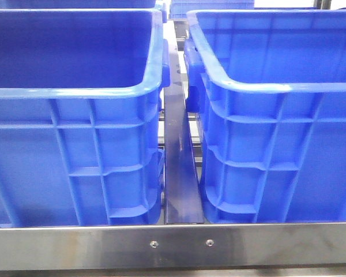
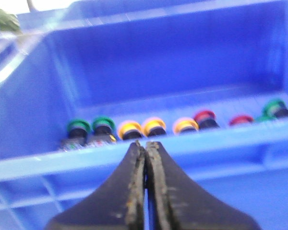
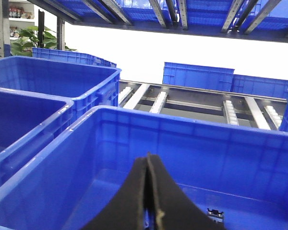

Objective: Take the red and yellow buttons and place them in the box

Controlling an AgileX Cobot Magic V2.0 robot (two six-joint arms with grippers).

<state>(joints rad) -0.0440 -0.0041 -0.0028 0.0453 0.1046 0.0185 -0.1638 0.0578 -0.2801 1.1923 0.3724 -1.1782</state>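
Left wrist view shows the left gripper (image 2: pixel 145 146) with its jaws pressed together, empty, outside the near wall of a blue bin (image 2: pixel 134 158). Inside, lined up behind that wall, sit yellow buttons (image 2: pixel 154 127) and red buttons (image 2: pixel 205 117) among green buttons (image 2: pixel 78 127). They look small, rigid, light and probably slick; grip across the round cap. The right gripper (image 3: pixel 148 160) is likewise closed, over another blue crate (image 3: pixel 182 124).

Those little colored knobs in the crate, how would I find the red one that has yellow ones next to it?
Look into the blue crate ahead of the left pincer, at the row of buttons along its floor. Past two green and three yellow caps sits the red button, touching the last yellow button; the other red one stands alone further on.
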